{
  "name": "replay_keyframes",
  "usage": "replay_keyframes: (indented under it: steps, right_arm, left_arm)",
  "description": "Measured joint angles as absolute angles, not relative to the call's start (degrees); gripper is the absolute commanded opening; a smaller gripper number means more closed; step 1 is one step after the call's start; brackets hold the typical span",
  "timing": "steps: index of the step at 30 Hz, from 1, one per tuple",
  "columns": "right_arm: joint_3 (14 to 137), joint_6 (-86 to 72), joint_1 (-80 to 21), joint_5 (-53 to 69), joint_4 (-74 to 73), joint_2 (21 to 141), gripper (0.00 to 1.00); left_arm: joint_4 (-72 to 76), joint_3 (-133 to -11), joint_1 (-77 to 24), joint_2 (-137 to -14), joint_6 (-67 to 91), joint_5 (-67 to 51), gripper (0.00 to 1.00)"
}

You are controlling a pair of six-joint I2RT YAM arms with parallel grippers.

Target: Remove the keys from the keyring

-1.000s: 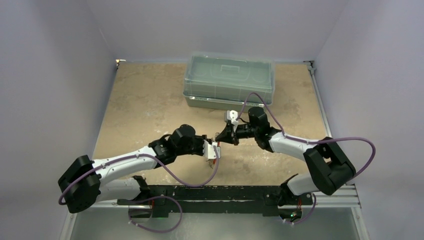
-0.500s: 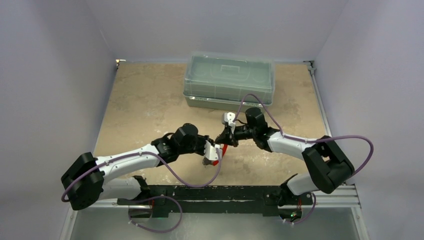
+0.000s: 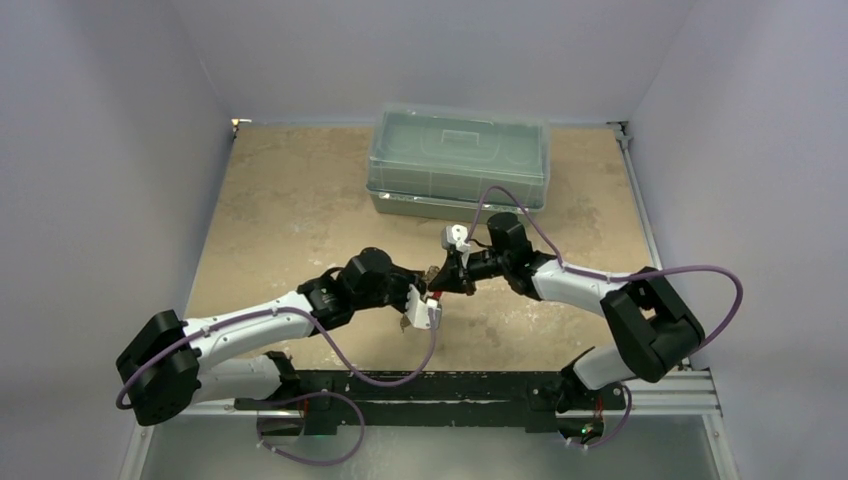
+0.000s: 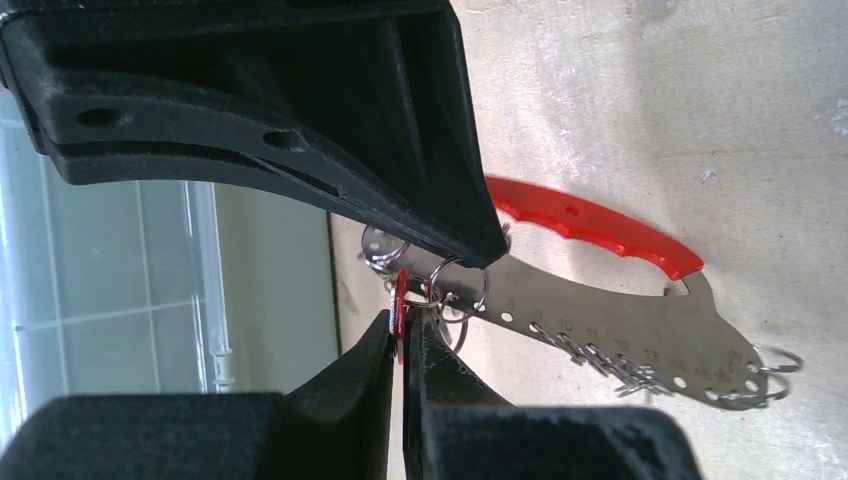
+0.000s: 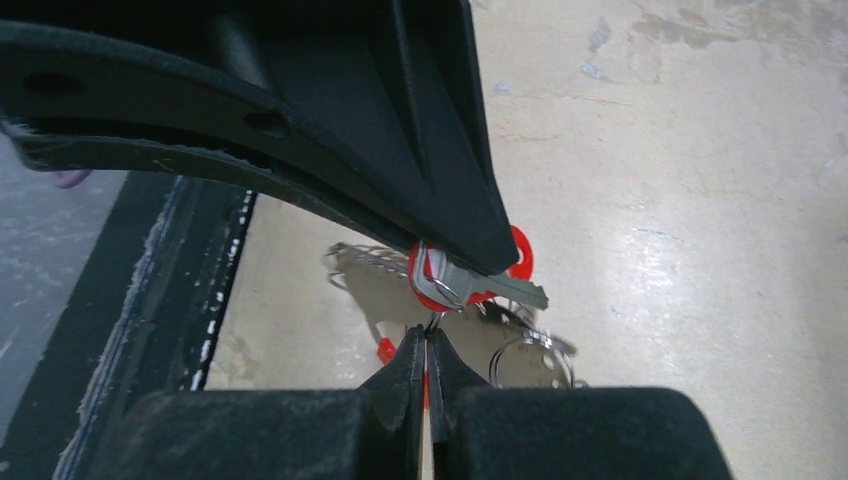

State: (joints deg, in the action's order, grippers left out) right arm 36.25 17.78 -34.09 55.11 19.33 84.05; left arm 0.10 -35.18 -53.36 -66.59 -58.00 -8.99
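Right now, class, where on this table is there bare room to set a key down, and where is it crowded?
Bare: the far-left table, left of the clear box; the far-right patch between that box and the side rail. Crowded: the centre, where the left gripper and right gripper meet at the keyring.
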Motion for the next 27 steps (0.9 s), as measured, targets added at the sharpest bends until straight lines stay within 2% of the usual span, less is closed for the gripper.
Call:
replay_keyframes:
  steps: [2, 3, 7, 21, 27]
  right_arm:
    - [36.7, 18.3, -34.0, 56.9, 18.4, 84.1, 0.21]
    - [36.8, 18.8, -33.8, 57.9, 17.7, 84.1, 0.26]
    - [37.0, 20.9, -33.3, 60.6, 15.0, 83.5, 0.33]
    - [36.5, 24.4, -31.5, 62.3, 15.1, 80.8, 0.37]
    - [35.3, 22.0, -31.5, 62.3, 19.6, 80.8, 0.32]
  left_arm:
    - [0.8, -34.6, -53.4, -66.1, -59.2, -9.1, 0.00]
    - [1.6, -34.1, -53.4, -65.8, -59.8, -9.1, 0.00]
    - [3.3, -32.4, -53.4, -64.7, -61.5, -9.2, 0.00]
    - [5.5, -31.9, -52.9, -63.5, -61.2, -10.7, 0.00]
    - [5.5, -31.9, -52.8, -63.5, -59.5, -11.0, 0.00]
